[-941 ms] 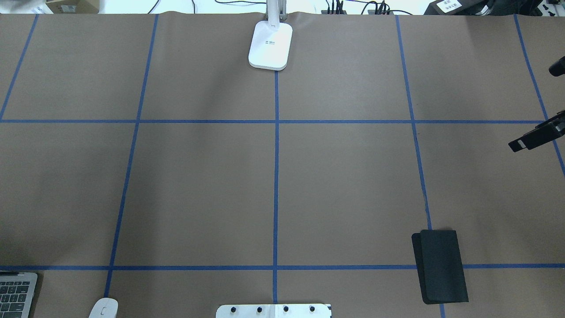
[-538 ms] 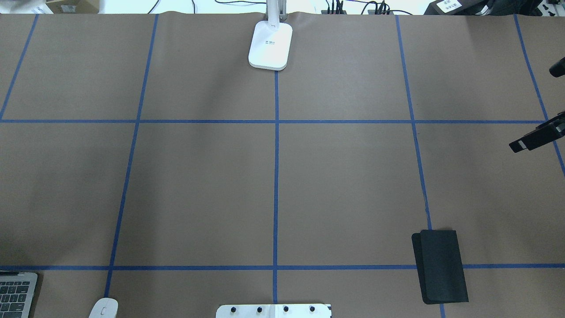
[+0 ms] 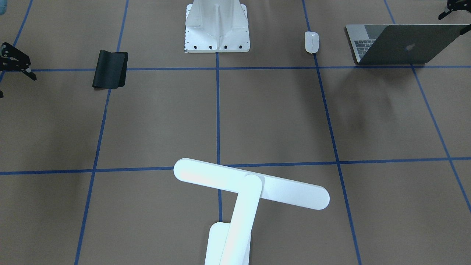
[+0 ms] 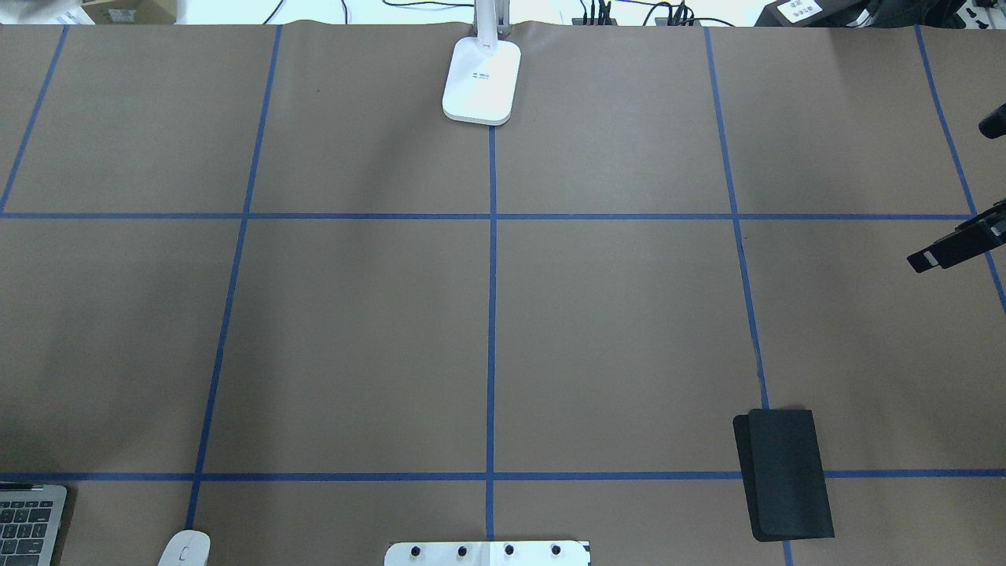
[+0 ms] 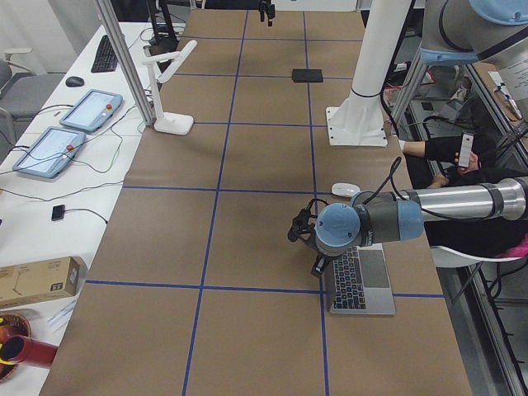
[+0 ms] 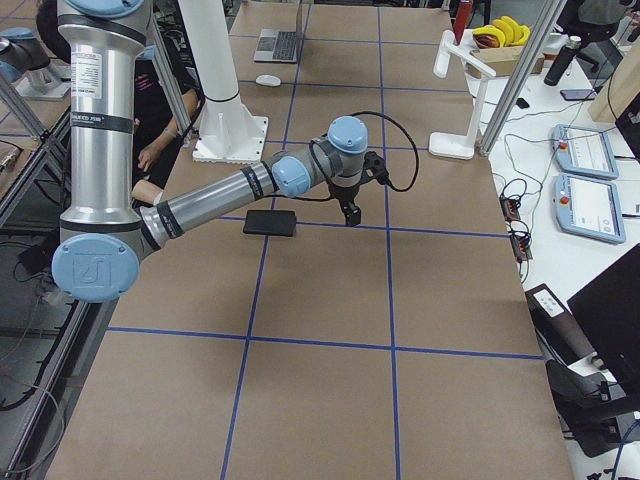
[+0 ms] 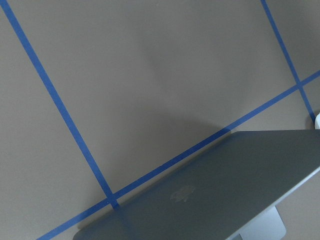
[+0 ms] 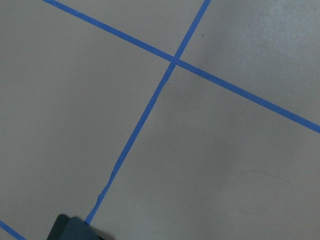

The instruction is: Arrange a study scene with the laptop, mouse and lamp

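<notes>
The grey laptop (image 3: pixel 401 44) stands open at the near left table corner, its lid across the lower part of the left wrist view (image 7: pixel 215 185). The white mouse (image 3: pixel 311 41) lies beside it, toward the pedestal. The white lamp (image 3: pixel 250 183) stands at the far middle edge, its base showing in the overhead view (image 4: pixel 482 81). My left gripper (image 5: pixel 307 243) hovers just in front of the laptop's lid; it is open. My right gripper (image 6: pixel 349 212) hangs empty over bare table, beyond the black mat, and looks open; both fingers show at the overhead view's right edge.
A black folded mat (image 4: pixel 786 474) lies at the near right. The white ribbed pedestal (image 3: pixel 217 27) stands at the near middle edge. Blue tape lines divide the brown table (image 4: pixel 354 338) into squares. Tablets and cables lie past the far edge.
My right gripper's fingers have stayed at the overhead view's right edge. Laptop, mouse, lamp and mat have not moved.
</notes>
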You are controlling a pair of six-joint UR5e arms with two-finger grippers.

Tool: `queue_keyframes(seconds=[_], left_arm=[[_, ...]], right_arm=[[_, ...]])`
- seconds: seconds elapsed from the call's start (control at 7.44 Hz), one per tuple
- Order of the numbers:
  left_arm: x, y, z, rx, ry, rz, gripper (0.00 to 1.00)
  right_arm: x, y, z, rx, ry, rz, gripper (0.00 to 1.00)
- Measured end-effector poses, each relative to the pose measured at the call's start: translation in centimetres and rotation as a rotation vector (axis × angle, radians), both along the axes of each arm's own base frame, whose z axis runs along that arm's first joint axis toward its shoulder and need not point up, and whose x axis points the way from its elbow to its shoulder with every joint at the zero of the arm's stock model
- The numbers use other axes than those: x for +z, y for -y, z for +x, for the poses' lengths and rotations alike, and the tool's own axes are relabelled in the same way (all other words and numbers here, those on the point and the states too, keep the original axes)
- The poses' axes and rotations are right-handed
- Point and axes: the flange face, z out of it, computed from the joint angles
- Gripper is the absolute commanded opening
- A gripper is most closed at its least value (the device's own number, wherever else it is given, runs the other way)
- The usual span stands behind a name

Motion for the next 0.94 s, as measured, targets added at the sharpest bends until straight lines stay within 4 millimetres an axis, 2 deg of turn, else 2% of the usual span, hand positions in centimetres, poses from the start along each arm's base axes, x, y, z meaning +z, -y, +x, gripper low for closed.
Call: queue_keyframes(seconds=[0.4,0.94], left_arm=[[0.5,0.3,0.5,0.073,0.004,0.077,1.00],[-0.1,1.6,2.7,0.168,-0.001,0.114,1.00]], right_arm=[[-0.1,0.0,-0.1,-0.001,0.001,0.001,1.00],[0.0,0.0,0.0,0.001,-0.001,0.000,1.00]])
